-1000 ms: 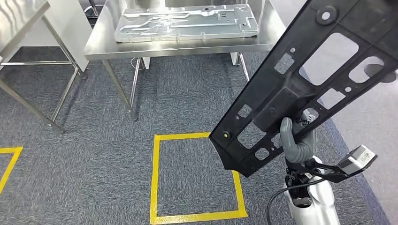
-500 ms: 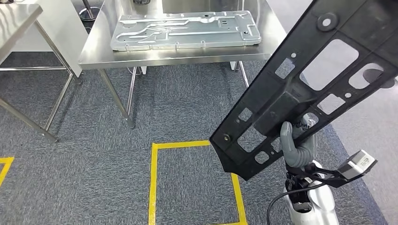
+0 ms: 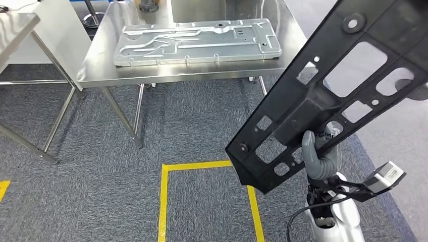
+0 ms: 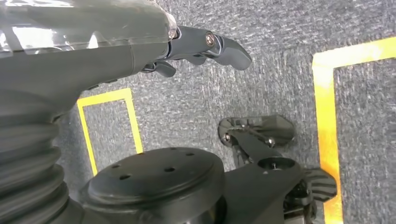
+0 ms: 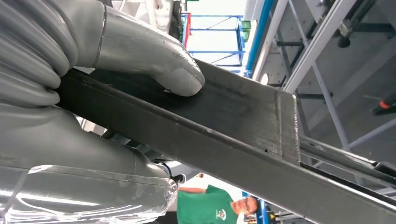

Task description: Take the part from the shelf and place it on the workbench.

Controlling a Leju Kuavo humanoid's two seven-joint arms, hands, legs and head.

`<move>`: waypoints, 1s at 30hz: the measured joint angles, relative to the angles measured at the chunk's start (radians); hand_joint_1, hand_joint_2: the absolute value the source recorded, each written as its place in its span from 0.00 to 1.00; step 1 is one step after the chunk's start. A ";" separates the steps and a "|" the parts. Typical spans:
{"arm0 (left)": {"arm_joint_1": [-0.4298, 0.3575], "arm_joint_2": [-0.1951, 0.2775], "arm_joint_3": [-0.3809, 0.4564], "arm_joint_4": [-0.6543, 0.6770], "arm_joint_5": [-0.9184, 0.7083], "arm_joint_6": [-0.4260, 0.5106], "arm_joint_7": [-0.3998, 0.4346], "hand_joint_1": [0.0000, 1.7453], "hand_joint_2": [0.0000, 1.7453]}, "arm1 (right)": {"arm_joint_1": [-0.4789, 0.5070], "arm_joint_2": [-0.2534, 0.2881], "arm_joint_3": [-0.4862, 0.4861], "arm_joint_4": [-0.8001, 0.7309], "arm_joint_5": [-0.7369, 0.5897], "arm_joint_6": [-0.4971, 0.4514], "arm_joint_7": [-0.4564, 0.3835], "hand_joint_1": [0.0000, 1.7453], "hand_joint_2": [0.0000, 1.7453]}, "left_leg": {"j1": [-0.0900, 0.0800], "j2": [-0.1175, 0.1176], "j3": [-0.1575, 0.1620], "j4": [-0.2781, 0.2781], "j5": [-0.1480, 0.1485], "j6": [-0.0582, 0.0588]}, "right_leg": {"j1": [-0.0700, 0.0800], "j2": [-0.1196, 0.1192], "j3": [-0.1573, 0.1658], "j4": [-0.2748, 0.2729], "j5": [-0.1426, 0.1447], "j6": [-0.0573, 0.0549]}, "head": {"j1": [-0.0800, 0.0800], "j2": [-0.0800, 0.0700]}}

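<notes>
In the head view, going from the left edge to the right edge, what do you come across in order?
Steel side table → workbench with the grey metal panel lying on it → black plastic part gripped by the right hand. The yellow floor square sits below these, so I leave it out of the order.

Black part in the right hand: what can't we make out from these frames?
- Black part, head view: its upper end is cut off by the picture's top and right edges.
- Right hand, head view: the part hides its fingers, so only the thumb shows.
- Workbench, head view: the part covers its right corner.
- Left hand, left wrist view: fingers largely hidden behind its cover.
</notes>
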State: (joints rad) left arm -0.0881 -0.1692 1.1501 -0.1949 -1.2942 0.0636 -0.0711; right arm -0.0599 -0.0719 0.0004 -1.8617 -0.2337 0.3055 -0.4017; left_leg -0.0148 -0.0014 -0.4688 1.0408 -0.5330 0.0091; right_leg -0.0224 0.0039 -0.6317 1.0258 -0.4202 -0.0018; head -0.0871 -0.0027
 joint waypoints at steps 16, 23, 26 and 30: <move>0.006 0.003 0.000 0.000 -0.004 -0.003 -0.001 0.00 1.00 | -0.015 -0.001 0.000 0.004 -0.002 0.002 0.008 1.00 1.00 | -0.004 -0.005 -0.110 -0.038 0.067 0.040 | 0.006 0.008 0.133 0.018 -0.084 0.030 | 0.000 0.000; 0.008 0.001 0.000 0.000 -0.007 -0.007 -0.002 0.00 1.00 | 0.002 0.004 -0.005 0.004 -0.003 0.002 0.008 1.00 1.00 | -0.001 -0.003 -0.060 -0.047 0.063 0.044 | 0.001 0.005 -0.040 0.223 -0.181 0.046 | 0.000 0.000; 0.011 0.001 0.000 0.000 -0.009 -0.009 -0.002 0.00 1.00 | 0.005 0.004 -0.006 0.004 -0.003 0.002 0.008 1.00 1.00 | -0.002 -0.005 -0.031 -0.044 0.034 0.034 | -0.001 0.002 -0.007 0.054 -0.049 0.045 | 0.000 0.000; 0.006 0.000 -0.001 0.000 -0.010 -0.011 -0.003 0.00 1.00 | 0.007 0.004 -0.009 0.003 -0.003 0.002 0.009 1.00 1.00 | 0.000 -0.006 -0.020 -0.023 0.018 0.008 | 0.009 0.002 0.013 -0.001 -0.016 0.013 | 0.001 0.000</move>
State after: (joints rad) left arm -0.0817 -0.1688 1.1494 -0.1949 -1.3045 0.0526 -0.0737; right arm -0.0528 -0.0680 -0.0087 -1.8590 -0.2365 0.3075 -0.3928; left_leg -0.0149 -0.0069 -0.4893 1.0174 -0.5153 0.0169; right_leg -0.0137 0.0058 -0.6184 1.0245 -0.4363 0.0114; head -0.0863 -0.0027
